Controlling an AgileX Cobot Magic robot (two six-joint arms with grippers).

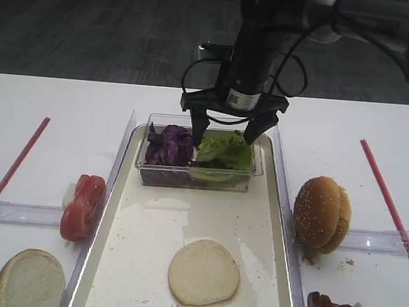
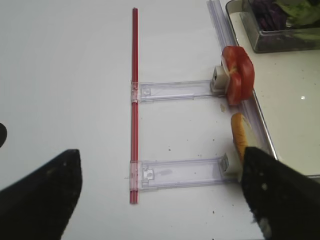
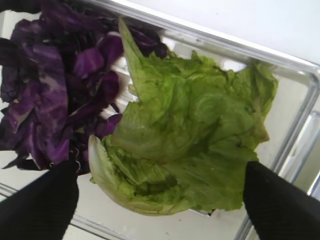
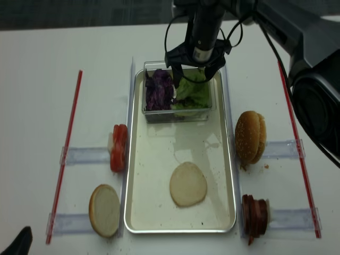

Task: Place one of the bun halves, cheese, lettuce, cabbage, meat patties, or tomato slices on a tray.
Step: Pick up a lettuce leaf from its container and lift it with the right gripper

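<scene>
R gripper [image 1: 231, 138], fingers wide apart astride the lettuce [image 1: 223, 153] in the clear box [image 1: 198, 174] at tray [image 1: 275, 222] far end, beside cabbage [image 1: 168, 145]: lower vert. onto leaf ctr, close gently, avoid purple shreds & box wall.

The clear box [image 1: 199, 168] blocks the far end of the tray [image 1: 270, 221]; a cut bun half [image 1: 204, 272] lies near the front; bare tray floor between them leaves open passage.
</scene>
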